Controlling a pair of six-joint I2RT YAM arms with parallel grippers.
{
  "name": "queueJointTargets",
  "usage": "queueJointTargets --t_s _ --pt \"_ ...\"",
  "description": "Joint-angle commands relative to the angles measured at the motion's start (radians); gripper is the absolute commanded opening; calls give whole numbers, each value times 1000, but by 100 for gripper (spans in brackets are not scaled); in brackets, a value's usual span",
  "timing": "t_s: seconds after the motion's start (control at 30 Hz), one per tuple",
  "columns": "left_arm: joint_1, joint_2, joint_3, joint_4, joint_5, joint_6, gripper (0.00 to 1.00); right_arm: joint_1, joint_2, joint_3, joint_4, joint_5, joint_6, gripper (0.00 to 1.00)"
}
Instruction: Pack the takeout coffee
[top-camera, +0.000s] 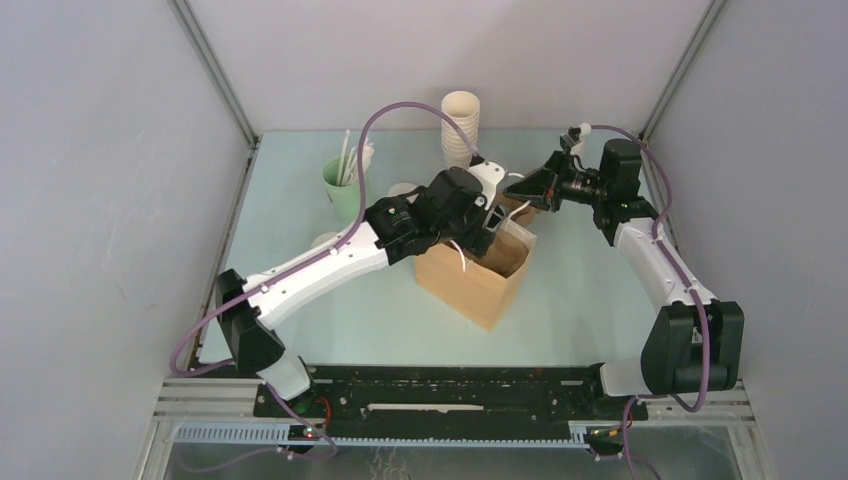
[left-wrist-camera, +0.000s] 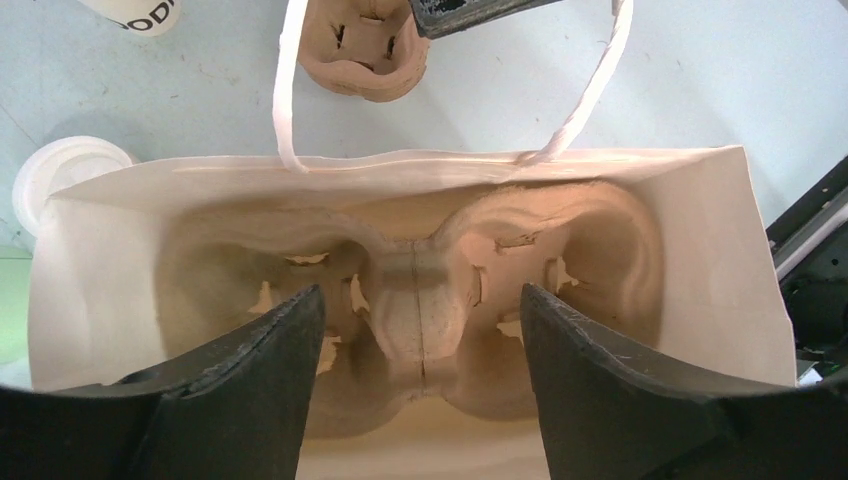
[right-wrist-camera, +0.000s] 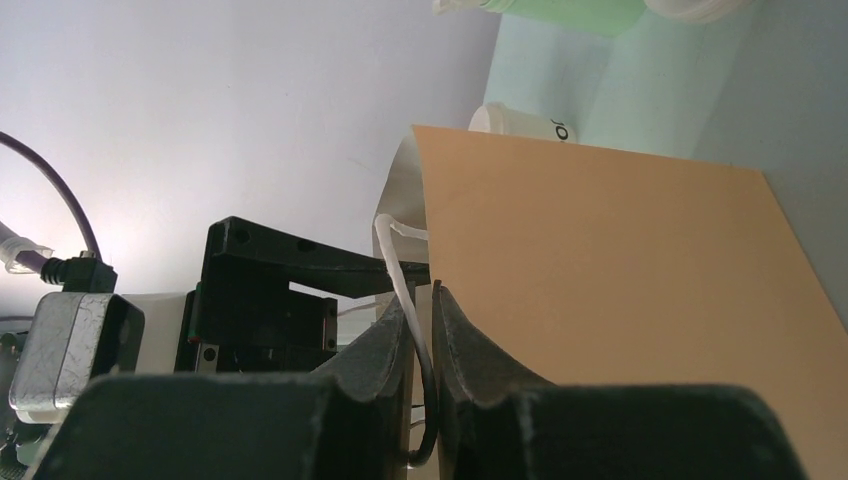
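Observation:
The takeout coffee (right-wrist-camera: 520, 122) is a small white lidded cup with dark lettering. It stands on the table beside the brown paper bag (top-camera: 478, 275). Its lid shows at the left of the left wrist view (left-wrist-camera: 140, 12). My left gripper (left-wrist-camera: 420, 292) is open and empty. It hangs over the bag's mouth (top-camera: 497, 222), above a cardboard cup carrier (left-wrist-camera: 420, 310) lying inside. My right gripper (right-wrist-camera: 420, 295) is shut on the bag's white handle (right-wrist-camera: 398, 262) at the bag's far side (top-camera: 522, 190).
A second cardboard carrier (left-wrist-camera: 365, 45) lies on the table just beyond the bag. A tall stack of lidless white cups (top-camera: 461, 130) stands at the back. A mint-green cup with straws (top-camera: 345, 185) stands at the back left. The white-lidded takeout coffee stands beside the bag.

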Motion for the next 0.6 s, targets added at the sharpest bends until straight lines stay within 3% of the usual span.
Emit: queueJointTargets --t_s 0.0,0.33,0.57 --pt "3 -21 16 -1 -11 4 79 7 -2 38 12 -26 -14 18" --pt "3 -81 63 -43 9 2 85 16 0 37 -2 -17 -28 18" --pt "11 -181 92 -41 -16 -90 97 20 -12 38 -13 -5 -38 18"
